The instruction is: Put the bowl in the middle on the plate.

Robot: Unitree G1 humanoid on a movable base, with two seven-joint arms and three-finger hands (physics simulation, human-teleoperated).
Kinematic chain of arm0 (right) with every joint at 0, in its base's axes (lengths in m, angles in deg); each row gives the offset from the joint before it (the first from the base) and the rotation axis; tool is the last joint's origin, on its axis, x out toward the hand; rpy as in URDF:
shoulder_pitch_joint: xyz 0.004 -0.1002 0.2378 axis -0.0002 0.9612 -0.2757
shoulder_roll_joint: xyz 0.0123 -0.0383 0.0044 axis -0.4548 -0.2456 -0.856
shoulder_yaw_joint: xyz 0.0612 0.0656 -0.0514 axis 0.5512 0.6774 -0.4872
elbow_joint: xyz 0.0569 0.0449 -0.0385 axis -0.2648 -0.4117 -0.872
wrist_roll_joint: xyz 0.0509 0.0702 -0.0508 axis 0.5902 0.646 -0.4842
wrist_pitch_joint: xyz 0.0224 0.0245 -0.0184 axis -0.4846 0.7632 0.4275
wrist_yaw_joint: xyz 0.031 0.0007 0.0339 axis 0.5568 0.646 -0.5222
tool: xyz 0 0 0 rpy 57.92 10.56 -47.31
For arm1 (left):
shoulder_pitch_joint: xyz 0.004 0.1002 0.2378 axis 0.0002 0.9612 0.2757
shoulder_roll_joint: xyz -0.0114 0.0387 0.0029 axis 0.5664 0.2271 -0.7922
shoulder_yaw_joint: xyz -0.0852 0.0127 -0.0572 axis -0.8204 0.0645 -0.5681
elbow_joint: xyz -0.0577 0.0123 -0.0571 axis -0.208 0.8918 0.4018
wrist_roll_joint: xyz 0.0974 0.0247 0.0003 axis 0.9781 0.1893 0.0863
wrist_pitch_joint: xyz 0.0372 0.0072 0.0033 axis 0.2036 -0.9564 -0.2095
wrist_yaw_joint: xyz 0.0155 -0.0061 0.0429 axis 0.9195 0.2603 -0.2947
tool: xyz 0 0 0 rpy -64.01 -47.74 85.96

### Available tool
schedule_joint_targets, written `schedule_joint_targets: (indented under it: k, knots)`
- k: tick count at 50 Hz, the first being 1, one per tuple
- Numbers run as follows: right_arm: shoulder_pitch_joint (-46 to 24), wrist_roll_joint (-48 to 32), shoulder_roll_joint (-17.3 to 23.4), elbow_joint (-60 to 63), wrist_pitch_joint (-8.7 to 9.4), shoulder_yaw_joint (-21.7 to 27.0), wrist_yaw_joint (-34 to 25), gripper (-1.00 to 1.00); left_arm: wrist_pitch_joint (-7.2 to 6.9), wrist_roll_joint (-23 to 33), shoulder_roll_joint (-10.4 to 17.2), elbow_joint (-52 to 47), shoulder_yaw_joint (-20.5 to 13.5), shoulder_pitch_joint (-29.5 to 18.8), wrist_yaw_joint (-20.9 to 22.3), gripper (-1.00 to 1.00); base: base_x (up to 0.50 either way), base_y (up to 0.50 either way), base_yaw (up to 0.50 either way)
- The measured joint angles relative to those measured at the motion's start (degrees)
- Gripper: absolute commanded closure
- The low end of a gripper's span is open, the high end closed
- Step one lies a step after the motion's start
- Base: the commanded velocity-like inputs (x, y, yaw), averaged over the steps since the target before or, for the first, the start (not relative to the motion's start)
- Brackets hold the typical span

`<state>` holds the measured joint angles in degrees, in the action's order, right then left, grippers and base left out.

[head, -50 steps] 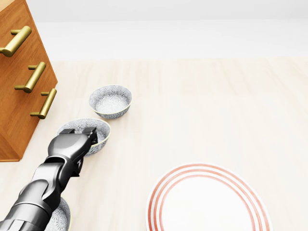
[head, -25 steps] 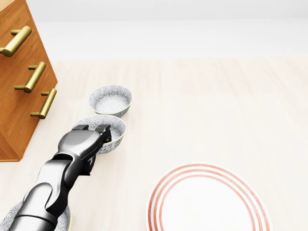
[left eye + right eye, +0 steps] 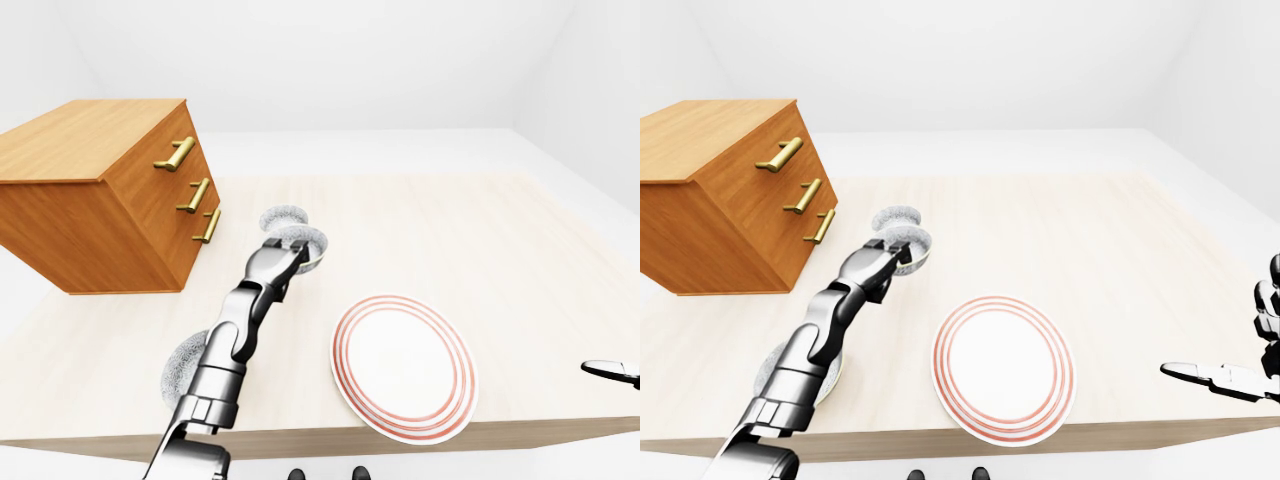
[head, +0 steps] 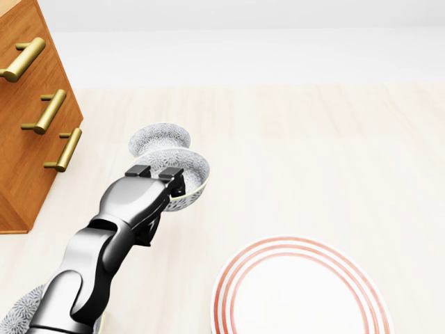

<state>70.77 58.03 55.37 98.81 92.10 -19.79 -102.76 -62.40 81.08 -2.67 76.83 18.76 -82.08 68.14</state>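
The middle bowl (image 4: 191, 175), grey-patterned with a pale rim, hangs above the table, tilted. My left hand (image 4: 157, 175) is shut on its near rim. In the head view the bowl partly covers the far bowl (image 4: 158, 138) above it. The white plate (image 4: 299, 296) with red rings lies at the lower right, apart from the held bowl. A third bowl (image 4: 17, 316) sits at the bottom left, partly hidden under my left arm. My right hand (image 3: 1225, 378) hovers at the table's right edge in the right-eye view, with fingers spread and nothing in them.
A wooden dresser (image 4: 28, 104) with brass handles stands on the table at the left, close to the bowls. The table's near edge (image 3: 400, 440) runs just below the plate. Pale tabletop (image 4: 334, 153) stretches to the right of the bowls.
My left hand has lifted the middle bowl off the table and carried it up and to the right in the head view. It now overlaps the far bowl.
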Motion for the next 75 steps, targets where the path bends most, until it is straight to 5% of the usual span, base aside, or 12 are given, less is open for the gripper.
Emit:
schedule_joint_targets:
  k: [22, 75]
  knots:
    - [0.1, -0.2, -0.1, -0.1, 0.00, -0.2, -0.1, -1.00, 0.00, 2.2, -2.4, -7.4, 1.8, 2.8, -3.3, 1.00, 0.00, 0.00, 0.00]
    - [0.1, -0.5, 0.0, -0.8, 0.00, -0.5, 0.1, -1.00, -0.01, 9.0, -10.2, -23.4, 11.1, 13.5, 0.7, 1.00, 0.00, 0.00, 0.00]
